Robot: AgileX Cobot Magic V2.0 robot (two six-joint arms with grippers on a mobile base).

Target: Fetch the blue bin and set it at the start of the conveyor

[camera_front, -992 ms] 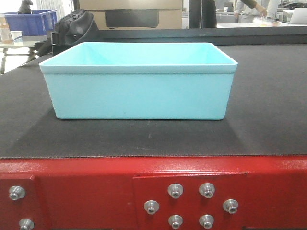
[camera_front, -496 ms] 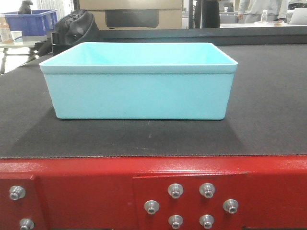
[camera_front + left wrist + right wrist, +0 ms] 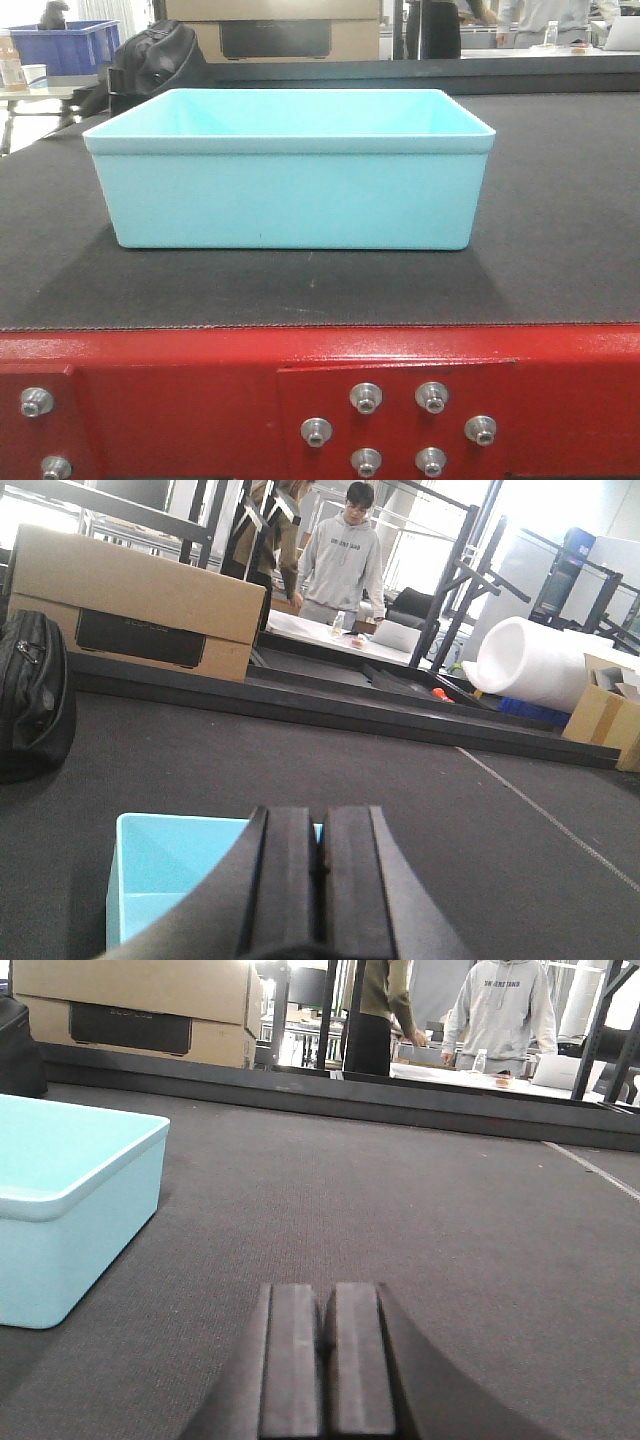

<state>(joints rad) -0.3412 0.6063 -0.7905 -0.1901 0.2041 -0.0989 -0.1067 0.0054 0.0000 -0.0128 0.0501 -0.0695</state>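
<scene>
In the exterior front-facing view the blue bin (image 3: 288, 170) sits upright and empty on the dark belt of the conveyor start (image 3: 300, 290), its long wall facing the camera and its base flat on the fabric; the bin stands a little back from the belt's near edge, where the glossy red frame (image 3: 180, 400) runs across the bottom of the picture with its silver hex bolts (image 3: 366, 398); behind the bin, at the far left, lie a black bag (image 3: 150, 55) and a dark blue crate (image 3: 70, 45), and a cardboard box (image 3: 275, 30) stands beyond the belt; neither arm shows in this view.

In the left wrist-mounted view the left end effector (image 3: 320, 870) fills the lower middle, its two dark pads pressed together with only a thin seam between them and nothing held; the blue bin (image 3: 160, 865) shows just behind and to the left of it, partly hidden by the pads; the black bag (image 3: 35, 695) rests on the belt at the left edge, and the cardboard box (image 3: 140, 600) stands past the belt's far rail; two people (image 3: 345, 555) stand at a table further off.

In the right wrist-mounted view the right end effector (image 3: 327, 1360) likewise has its pads closed against each other, empty, low over the belt; the blue bin (image 3: 70, 1210) sits to its left, apart from it, on the same dark fabric.
</scene>
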